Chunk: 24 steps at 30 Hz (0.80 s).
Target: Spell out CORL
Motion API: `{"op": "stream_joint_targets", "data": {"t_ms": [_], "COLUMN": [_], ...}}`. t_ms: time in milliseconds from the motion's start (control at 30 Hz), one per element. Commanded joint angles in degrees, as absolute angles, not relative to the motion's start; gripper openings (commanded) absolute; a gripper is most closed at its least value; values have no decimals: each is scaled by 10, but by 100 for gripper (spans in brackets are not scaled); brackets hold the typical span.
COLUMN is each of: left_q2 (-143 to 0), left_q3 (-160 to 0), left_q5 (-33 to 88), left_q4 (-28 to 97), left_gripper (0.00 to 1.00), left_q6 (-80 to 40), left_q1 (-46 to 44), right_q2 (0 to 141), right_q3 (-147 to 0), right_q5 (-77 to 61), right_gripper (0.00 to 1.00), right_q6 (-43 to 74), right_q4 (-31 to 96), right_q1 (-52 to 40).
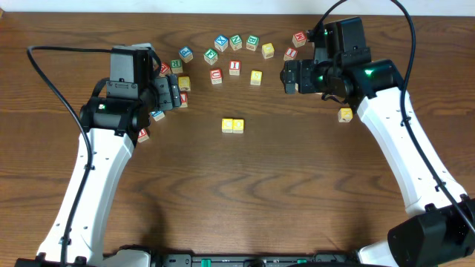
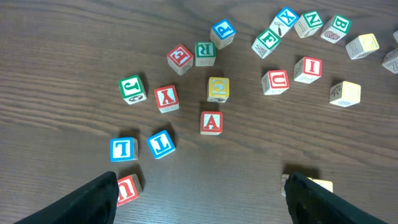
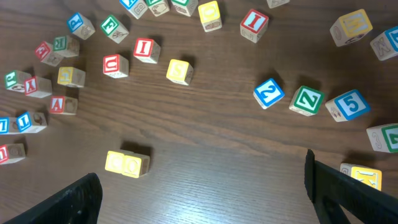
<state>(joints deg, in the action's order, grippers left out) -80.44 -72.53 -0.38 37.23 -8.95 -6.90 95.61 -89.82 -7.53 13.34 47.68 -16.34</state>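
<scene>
The yellow pair sits touching, centred (likely the word's start); left pincer gapes empty near R, right pincer likewise wide, empty.

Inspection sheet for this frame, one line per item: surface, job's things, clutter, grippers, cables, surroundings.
Surface: dark wooden table, no spills or marks seen.
Job's things: two yellow blocks side by side and touching at mid-table, letters too faint to read; green R block and blue L block lie in the scatter.
Clutter: other letter and number blocks spread along the far side; one yellow block alone by the right arm.
Grippers: left gripper open, holding nothing; right gripper open, holding nothing.
Cables: left cable and right cable loop clear of the blocks.
Surroundings: nothing seen.
</scene>
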Motion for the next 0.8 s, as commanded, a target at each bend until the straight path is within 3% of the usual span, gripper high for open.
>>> {"op": "stream_joint_targets", "data": {"t_ms": [0,767], "left_q2": [-805,-805], "left_q3": [-723,-723], "left_q5": [-11,-11], "left_q4": [373,373], "left_gripper": [85,86], "left_q6": [-86,-86], "left_q1": [-67,-67], "right_q2": [957,961], "right_q3": [-899,-899], "right_q5": [-81,-60], "right_gripper": [99,99], "right_q6": [130,107], "right_q4": [483,545], "right_q1": [-159,-102]}}
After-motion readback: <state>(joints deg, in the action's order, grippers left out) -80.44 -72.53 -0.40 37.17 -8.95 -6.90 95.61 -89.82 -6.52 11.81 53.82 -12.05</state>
